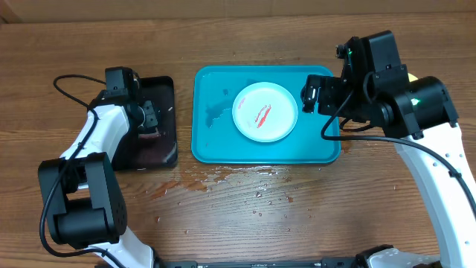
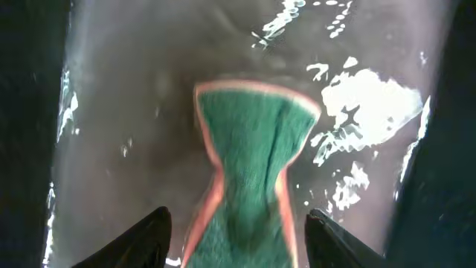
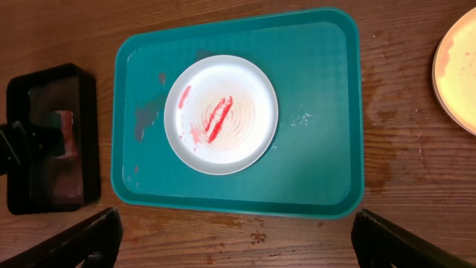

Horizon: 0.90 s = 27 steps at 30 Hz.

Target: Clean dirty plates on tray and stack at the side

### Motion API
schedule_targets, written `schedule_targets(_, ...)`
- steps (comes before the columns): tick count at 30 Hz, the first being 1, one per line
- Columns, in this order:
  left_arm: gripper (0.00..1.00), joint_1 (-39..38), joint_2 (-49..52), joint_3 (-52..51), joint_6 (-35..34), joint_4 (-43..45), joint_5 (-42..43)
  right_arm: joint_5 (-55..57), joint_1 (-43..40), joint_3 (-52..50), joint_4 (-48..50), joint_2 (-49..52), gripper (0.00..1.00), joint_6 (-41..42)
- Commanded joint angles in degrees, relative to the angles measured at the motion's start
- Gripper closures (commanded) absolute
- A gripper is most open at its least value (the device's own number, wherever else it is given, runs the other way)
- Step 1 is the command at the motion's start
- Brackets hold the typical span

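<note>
A white plate (image 1: pixel 265 112) (image 3: pixel 221 114) with red smears lies in the middle of the turquoise tray (image 1: pixel 212 145) (image 3: pixel 320 156). High over the tray's right rim, my right gripper (image 1: pixel 313 94) (image 3: pixel 234 242) is open and holds nothing. A second plate (image 3: pixel 457 67), pale yellow, rests on the wood to the right of the tray, only partly in view. No third plate shows. My left gripper (image 1: pixel 147 119) (image 2: pixel 238 238) hangs open low over a green sponge (image 2: pixel 249 171) with an orange edge; the fingers stand either side of it with gaps.
The sponge lies in a small black tray (image 1: pixel 160 149) (image 3: pixel 48 138), wet inside, left of the turquoise tray. Water drops and reddish stains (image 1: pixel 223 179) mark the wooden table in front of the turquoise tray. A black cable (image 1: pixel 71 85) loops near the left arm.
</note>
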Motion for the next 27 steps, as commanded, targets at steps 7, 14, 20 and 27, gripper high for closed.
schedule_targets(7,0.46,0.3,-2.0,-2.5,-1.4,-3.1,0.8,0.2,-0.2,1.1,0.2,-0.7,0.00,-0.2)
schedule_targets(14,0.40,0.3,-2.0,-4.6,-1.7,0.7,1.2,0.0,-0.2,1.1,0.2,-0.7,0.00,-0.2)
schedule_targets(20,0.51,0.3,-2.0,-6.6,-1.7,3.7,3.7,0.0,-0.2,1.1,0.2,-0.7,0.00,-0.2)
schedule_targets(27,0.60,0.3,-2.0,-6.6,-1.7,3.8,3.7,0.0,-0.2,1.1,0.2,-0.7,0.00,-0.2)
